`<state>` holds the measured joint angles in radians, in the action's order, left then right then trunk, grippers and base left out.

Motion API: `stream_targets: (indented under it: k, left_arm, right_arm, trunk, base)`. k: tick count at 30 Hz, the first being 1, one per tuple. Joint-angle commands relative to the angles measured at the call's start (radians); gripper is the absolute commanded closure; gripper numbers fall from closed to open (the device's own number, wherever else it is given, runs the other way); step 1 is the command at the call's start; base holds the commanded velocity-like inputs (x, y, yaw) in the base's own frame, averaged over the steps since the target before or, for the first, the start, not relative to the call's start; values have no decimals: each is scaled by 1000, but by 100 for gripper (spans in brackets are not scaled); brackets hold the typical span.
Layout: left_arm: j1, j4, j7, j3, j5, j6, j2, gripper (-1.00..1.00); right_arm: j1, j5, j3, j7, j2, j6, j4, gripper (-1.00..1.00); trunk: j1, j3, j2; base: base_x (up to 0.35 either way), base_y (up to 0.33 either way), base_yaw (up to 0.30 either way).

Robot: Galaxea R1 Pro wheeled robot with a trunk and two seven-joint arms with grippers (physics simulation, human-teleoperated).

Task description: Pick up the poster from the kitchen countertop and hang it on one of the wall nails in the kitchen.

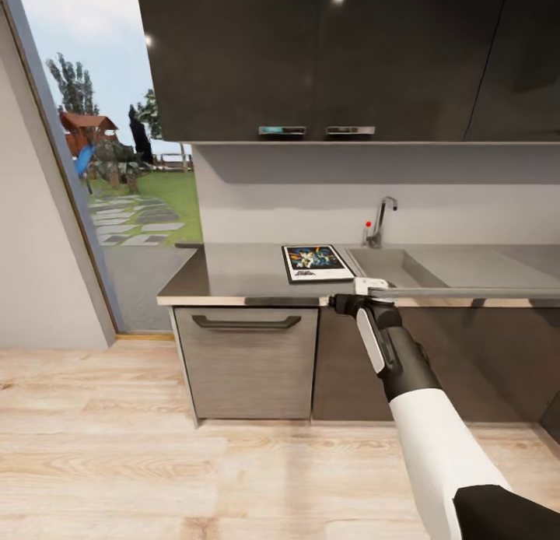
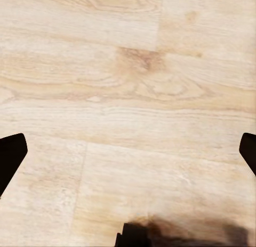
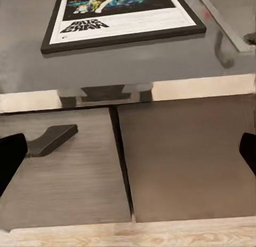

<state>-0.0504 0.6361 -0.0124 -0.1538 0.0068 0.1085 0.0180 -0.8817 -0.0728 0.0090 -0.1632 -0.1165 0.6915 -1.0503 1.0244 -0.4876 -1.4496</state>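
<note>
Dark upper cabinets [image 1: 350,57], drawer [image 1: 247,361], wood floor [image 1: 117,462].

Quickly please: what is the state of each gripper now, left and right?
Left gripper: open, holding nothing, above the wooden floor.
Right gripper: open, holding nothing, in front of the countertop, short of the poster.

The right arm reaches forward from the lower right, white forearm leading into a black wrist, its right hand [image 1: 342,301] held level with the front edge of the surface [image 1: 241,299]. In the right wrist view its two dark fingertips [image 3: 10,159] sit far apart at either side. The left hand's fingertips [image 2: 9,156] are likewise spread wide, pointing down at the floor [image 2: 128,97]
</note>
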Motion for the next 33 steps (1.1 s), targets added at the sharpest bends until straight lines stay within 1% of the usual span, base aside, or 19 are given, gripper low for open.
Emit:
stream_targets:
  k: [1,33]
  left_arm:
    - [0,1,-1,-1,1,2,0,-100]
    - [0,0,-1,-1,1,2,0,-100]
  right_arm:
    - [2,-9,1,-7,0,3,-6,-100]
    - [5,-12,2,-7,0,3,-9,-100]
  trunk:
    - [1,-1,0]
    - [1,-1,0]
  base:
    - [323,0,0]
    - [333,0,0]
